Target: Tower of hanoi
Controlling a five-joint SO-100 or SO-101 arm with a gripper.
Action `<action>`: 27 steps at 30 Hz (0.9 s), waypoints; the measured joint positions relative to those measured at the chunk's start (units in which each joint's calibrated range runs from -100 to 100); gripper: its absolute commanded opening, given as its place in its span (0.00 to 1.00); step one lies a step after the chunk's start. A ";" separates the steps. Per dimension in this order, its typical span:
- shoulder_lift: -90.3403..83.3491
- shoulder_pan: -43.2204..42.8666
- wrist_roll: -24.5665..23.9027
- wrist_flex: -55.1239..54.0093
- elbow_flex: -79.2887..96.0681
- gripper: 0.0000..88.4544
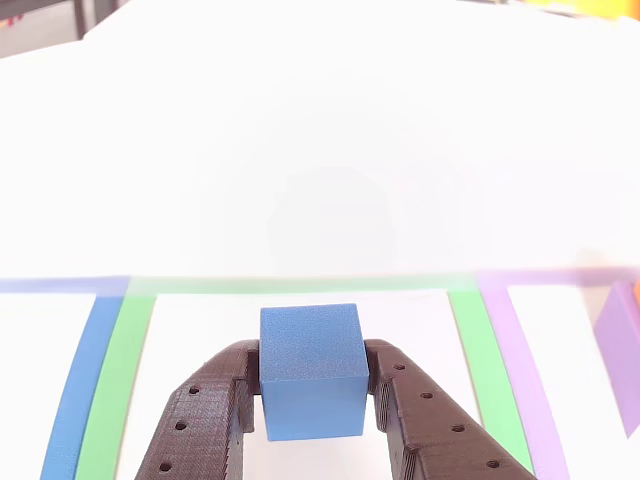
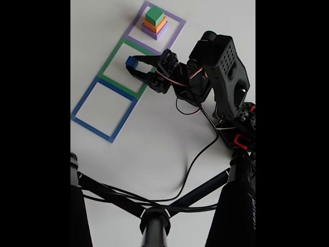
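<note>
A blue cube sits clamped between the two dark brown fingers of my gripper, which is shut on it. In the fixed view the same blue cube is held by the gripper over the green square outline. In the purple square outline stands a stack: purple cube at the bottom, orange cube on it, green cube on top. An edge of the purple cube shows at the right of the other view.
A blue square outline lies beside the green one on the white table. The black arm reaches in from the right, with a cable trailing. Black tripod legs cross the bottom of the fixed view.
</note>
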 measured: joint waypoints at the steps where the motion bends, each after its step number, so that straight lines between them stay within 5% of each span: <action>1: 1.44 0.25 0.00 -0.16 -1.22 0.01; 10: 8.19 0.49 0.00 -2.01 -6.01 0.01; 27: 9.46 0.33 0.20 -2.33 -6.01 0.24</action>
